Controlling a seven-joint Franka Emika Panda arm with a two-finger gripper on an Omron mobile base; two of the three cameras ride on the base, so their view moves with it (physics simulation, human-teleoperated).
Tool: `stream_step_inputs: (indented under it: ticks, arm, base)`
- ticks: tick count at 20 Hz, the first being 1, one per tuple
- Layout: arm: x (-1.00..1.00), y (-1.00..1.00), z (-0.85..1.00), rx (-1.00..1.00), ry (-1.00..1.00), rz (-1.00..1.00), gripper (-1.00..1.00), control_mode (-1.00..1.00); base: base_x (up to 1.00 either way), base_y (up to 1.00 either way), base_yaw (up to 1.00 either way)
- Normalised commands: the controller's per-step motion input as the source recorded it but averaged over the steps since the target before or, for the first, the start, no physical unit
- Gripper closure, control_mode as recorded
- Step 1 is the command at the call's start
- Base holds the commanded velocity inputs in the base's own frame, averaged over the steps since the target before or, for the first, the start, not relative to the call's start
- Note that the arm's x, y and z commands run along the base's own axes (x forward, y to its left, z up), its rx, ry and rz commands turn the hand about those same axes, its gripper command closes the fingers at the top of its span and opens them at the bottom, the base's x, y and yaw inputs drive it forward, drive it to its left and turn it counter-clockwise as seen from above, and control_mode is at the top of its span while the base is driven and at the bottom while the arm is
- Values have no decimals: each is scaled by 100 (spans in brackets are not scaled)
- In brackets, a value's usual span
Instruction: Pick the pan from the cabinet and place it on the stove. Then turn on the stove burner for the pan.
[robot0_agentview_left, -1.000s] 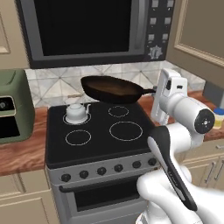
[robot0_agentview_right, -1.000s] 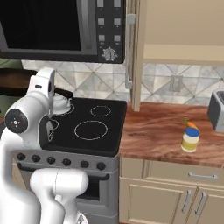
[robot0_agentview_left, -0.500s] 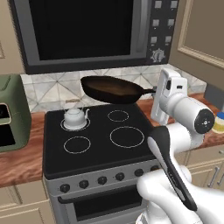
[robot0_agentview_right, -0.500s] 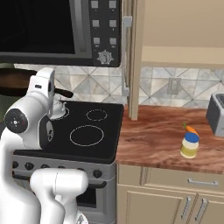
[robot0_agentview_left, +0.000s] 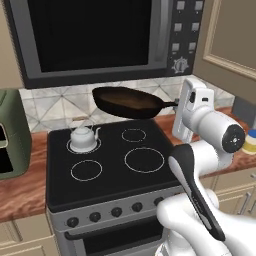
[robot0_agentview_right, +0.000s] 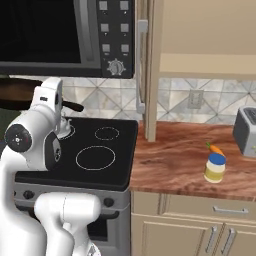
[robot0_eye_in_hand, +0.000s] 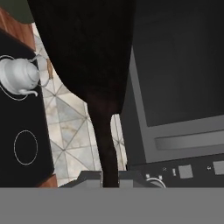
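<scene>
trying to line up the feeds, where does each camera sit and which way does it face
Left base view: behind-left, facing the black glass stove; white arm lower right.
Right base view: behind-right, facing stove and brown wooden counter; arm lower left.
Hand view: on the hand, along the gripper shut on the dark round pan.
Shared: pan, white-silver kettle.

The pan (robot0_agentview_right: 20, 93) hung in the air in front of the stove (robot0_agentview_right: 95, 150). On the counter (robot0_agentview_right: 170, 165), a small jar (robot0_agentview_right: 216, 167) stood near the front edge, beside a toaster (robot0_agentview_right: 246, 131).
</scene>
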Motion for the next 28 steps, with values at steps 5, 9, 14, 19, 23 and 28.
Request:
stream_step_inputs:
  ticks: [5, 9, 14, 19, 23, 28]
  arm:
    - [0, 0, 0, 0, 0, 0, 100, 100]
    - [0, 0, 0, 0, 0, 0, 100, 100]
    - [0, 0, 0, 0, 0, 0, 100, 100]
    - [0, 0, 0, 0, 0, 0, 100, 100]
    - [0, 0, 0, 0, 0, 0, 100, 100]
    - [0, 0, 0, 0, 0, 0, 100, 100]
  base:
    - [26, 0, -6]
    - [26, 0, -3]
    - [20, 7, -1]
    - [12, 14, 0]
    - [16, 22, 0]
    - [20, 23, 0]
